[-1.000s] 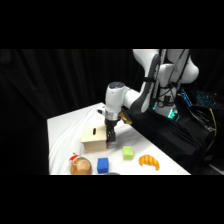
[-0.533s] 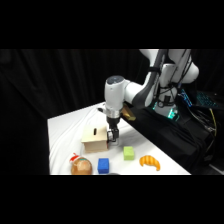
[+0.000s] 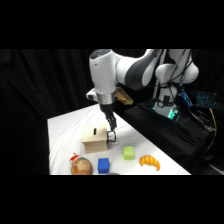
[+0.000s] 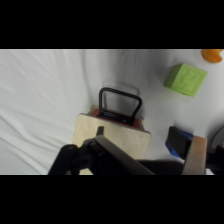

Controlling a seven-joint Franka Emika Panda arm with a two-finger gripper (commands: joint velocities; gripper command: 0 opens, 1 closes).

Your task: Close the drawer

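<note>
The small light wooden box [image 3: 95,140] with a slotted top stands near the table's front. In the wrist view I look down on the box top [image 4: 112,136]. The drawer [image 4: 118,118] shows only as a thin red strip past the box's edge, with its dark loop handle [image 4: 119,102] sticking out over the cloth. My gripper [image 3: 111,134] hangs at the box's right side, level with its top. The gripper's black linkage [image 4: 100,155] covers the box's near part.
A green cube [image 3: 129,152] [image 4: 186,79] and a blue cube [image 3: 103,165] [image 4: 179,141] lie close to the box. An orange croissant [image 3: 149,161] and a round brown item [image 3: 81,165] sit at the table's front edge [image 3: 120,172]. Dark equipment [image 3: 170,112] stands at the right.
The gripper has risen a little beside the box's right side. The arm's upper part has swung toward the camera. The box has stayed in place.
</note>
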